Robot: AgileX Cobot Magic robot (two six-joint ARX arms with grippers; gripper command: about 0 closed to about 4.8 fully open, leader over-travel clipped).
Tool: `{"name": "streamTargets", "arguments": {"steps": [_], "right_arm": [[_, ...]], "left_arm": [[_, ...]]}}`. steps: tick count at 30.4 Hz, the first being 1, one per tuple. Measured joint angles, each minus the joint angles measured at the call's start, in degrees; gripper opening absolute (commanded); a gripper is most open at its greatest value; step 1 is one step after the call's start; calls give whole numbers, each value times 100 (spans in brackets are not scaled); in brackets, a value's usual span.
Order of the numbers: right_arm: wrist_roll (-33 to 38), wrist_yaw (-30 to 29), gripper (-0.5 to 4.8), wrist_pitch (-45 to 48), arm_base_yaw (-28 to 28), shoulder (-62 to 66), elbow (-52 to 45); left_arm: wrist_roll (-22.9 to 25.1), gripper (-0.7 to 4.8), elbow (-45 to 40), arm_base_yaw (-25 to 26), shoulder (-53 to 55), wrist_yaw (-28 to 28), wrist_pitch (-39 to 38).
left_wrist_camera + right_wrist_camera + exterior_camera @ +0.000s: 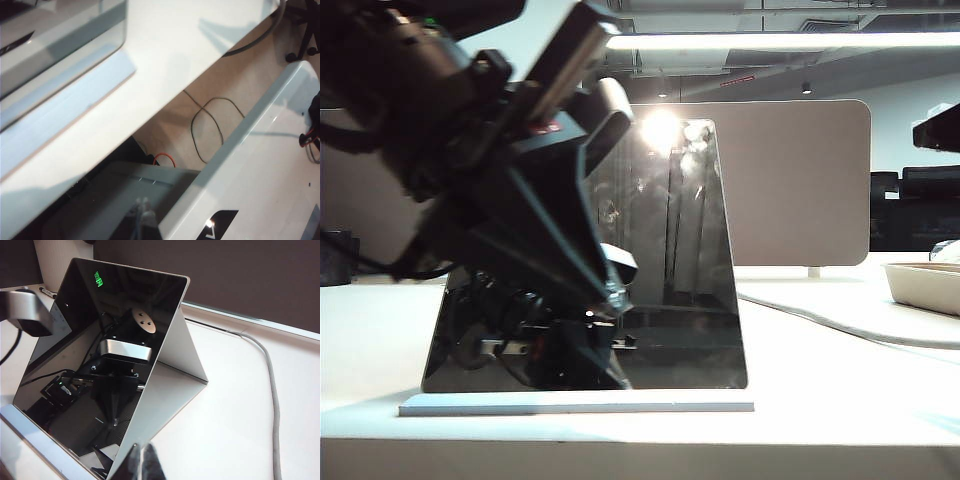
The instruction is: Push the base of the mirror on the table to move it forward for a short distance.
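The left gripper (619,382) has its jaws clenched into one dark wedge with no gap at the tip. In the exterior view it slants down from the upper left and its tip lies in front of the lower middle of the mirror (670,250), well above the base of the mirror (570,404). In the left wrist view the blurred tips (142,219) hang past the near edge of the surface (175,60), over the dark space below it. They are apart from the base (55,105).

The right gripper (145,466) shows only as a dark blurred sliver in its own wrist view. Its jaws are clenched. It is held well off to the right of the mirror.

The mirror stands tilted back on its thin white base (35,440), near the front edge of the white surface (820,400), and reflects dark arm parts. A grey cable (840,325) runs across the surface to the right of the mirror. A white tray (925,285) sits at the far right. A beige divider panel (800,180) stands behind.
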Motion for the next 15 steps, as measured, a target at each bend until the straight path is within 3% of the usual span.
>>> {"name": "streamTargets", "arguments": {"steps": [10,15], "right_arm": [[0,0,22,2,4,0,0],[0,0,22,0,4,0,0]], "left_arm": [[105,-1,417,-42,205,-15,79],[13,-1,417,-107,262,-422,26]]}}
